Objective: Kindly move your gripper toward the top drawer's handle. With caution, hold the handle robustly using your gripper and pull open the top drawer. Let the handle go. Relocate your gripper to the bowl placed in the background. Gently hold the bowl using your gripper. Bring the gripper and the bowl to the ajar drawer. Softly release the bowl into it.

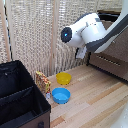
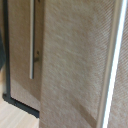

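Note:
The top drawer (image 1: 120,49) is a dark brown front on the dresser at the exterior view's right, partly behind my white arm. In the wrist view that front (image 2: 75,60) fills the frame at close range, shut, with its slim silver handle (image 2: 111,65) running along one edge. My gripper (image 1: 81,53) hangs in front of the dresser, beside the drawer. Only its white body shows; the fingers are hidden in both views. The yellow bowl (image 1: 63,78) rests on the wooden floor near the slatted screen, well away from the gripper.
A light blue bowl (image 1: 61,95) lies just in front of the yellow one, with a patterned box (image 1: 43,81) beside them. A large black bin (image 1: 20,95) fills the exterior view's lower left. A lower drawer front (image 2: 22,55) carries its own silver bar (image 2: 33,45).

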Available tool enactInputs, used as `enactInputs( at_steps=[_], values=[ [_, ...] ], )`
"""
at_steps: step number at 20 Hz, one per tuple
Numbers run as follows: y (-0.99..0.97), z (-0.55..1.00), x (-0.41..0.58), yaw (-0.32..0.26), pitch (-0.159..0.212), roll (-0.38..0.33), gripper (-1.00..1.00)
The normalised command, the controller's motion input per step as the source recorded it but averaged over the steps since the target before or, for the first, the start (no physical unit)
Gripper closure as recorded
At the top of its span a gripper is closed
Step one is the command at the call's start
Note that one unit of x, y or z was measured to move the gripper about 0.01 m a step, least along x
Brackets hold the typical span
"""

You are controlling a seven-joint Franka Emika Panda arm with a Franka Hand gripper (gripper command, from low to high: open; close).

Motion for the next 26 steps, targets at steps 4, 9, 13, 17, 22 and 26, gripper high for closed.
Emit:
enactInputs(
  at_steps=[4,9,13,17,22,26],
  values=[
    [0.14,-0.01,0.196,-0.199,0.039,0.375,-1.00],
    [0.14,0.00,0.194,-0.201,0.046,0.375,-1.00],
    [0.14,0.00,0.194,-0.199,0.047,0.375,-1.00],
    [0.14,0.00,0.194,-0.199,0.047,0.375,-1.00],
    [0.14,0.00,0.197,-0.199,0.040,0.375,-1.00],
    [0.12,0.00,0.240,-0.200,0.018,0.367,-1.00]
  ],
)
